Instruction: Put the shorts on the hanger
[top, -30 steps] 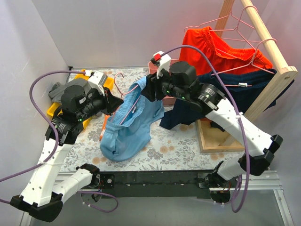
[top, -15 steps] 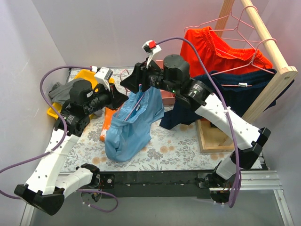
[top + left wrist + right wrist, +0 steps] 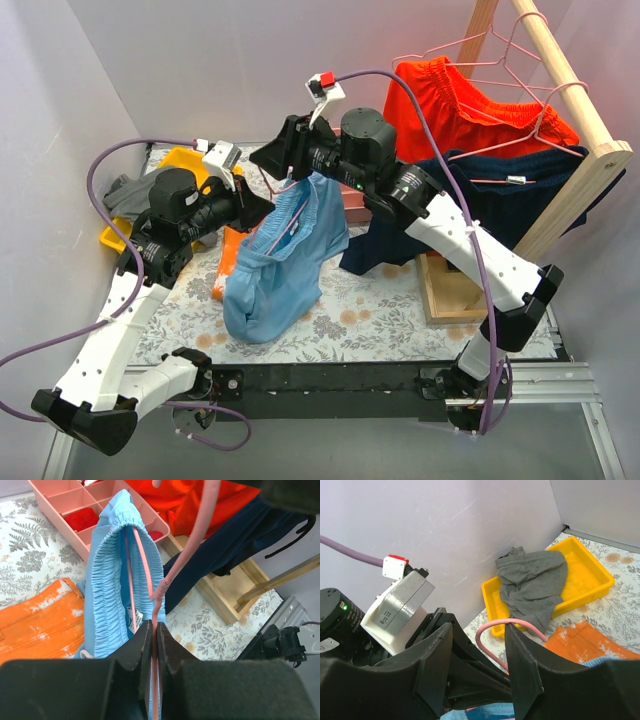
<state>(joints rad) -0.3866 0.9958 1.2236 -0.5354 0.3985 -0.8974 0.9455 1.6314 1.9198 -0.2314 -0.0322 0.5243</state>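
The sky-blue shorts point(image 3: 280, 270) hang threaded on the pink wire hanger point(image 3: 148, 582), their gathered waistband point(image 3: 107, 575) bunched around its wires. The lower part drapes to the table. My left gripper point(image 3: 154, 630) is shut on the hanger's wire just below the twisted neck and holds it up; it also shows in the top view point(image 3: 250, 205). My right gripper point(image 3: 480, 627) is open, with the hanger's curved hook point(image 3: 487, 632) between its fingers, touching neither clearly. In the top view the right gripper point(image 3: 275, 158) is just above the shorts' top.
A folded orange cloth point(image 3: 228, 262) lies under the shorts. A yellow tray point(image 3: 590, 587) with a grey garment point(image 3: 535, 580) sits at the back left. A pink compartment box point(image 3: 75, 500) is behind. The wooden rail point(image 3: 565, 70) at right carries red-orange shorts point(image 3: 470, 100), a navy garment point(image 3: 490, 200) and pink hangers.
My right gripper has moved up and left from the shorts' waistband to the hanger's hook. My left gripper has barely moved with the hanger, and the shorts hang as before.
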